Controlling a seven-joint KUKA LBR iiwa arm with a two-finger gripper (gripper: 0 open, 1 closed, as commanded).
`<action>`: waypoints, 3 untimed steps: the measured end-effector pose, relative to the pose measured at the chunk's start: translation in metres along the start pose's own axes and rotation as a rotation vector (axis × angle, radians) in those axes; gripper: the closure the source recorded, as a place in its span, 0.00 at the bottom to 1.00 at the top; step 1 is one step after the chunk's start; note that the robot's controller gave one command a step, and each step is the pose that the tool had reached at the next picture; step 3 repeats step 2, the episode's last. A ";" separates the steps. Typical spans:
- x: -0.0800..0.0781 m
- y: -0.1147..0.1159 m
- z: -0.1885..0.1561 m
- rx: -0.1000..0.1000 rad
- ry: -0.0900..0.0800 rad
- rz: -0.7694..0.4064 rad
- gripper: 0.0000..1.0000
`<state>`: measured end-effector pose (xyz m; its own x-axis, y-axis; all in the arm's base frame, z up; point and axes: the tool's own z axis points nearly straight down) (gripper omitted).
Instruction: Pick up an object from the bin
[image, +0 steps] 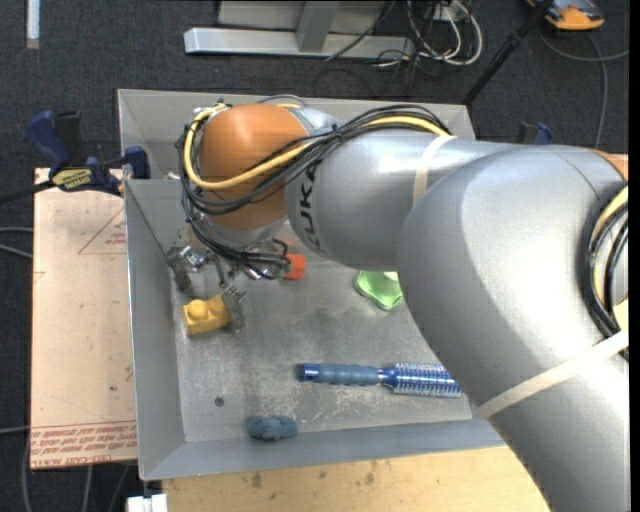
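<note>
Hovering wide and empty, the hand (210, 283) probably needs to drop around the small yellow plastic block (205, 317) by the grey metal bin's (155, 335) left wall.

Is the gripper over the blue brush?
No, the gripper is just above the yellow block at the left of the bin, and the brush lies apart, nearer the front.

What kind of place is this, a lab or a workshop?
Probably a robotics lab: a KUKA arm reaches into a grey metal bin holding a yellow block and blue brush, with cables trailing over dark carpet.
</note>
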<state>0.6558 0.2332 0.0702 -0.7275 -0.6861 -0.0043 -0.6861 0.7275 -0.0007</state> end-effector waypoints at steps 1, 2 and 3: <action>0.000 0.000 -0.001 -0.001 -0.001 0.000 1.00; 0.022 -0.008 -0.229 0.005 -0.008 -0.022 1.00; 0.022 -0.008 -0.229 0.005 -0.008 -0.022 1.00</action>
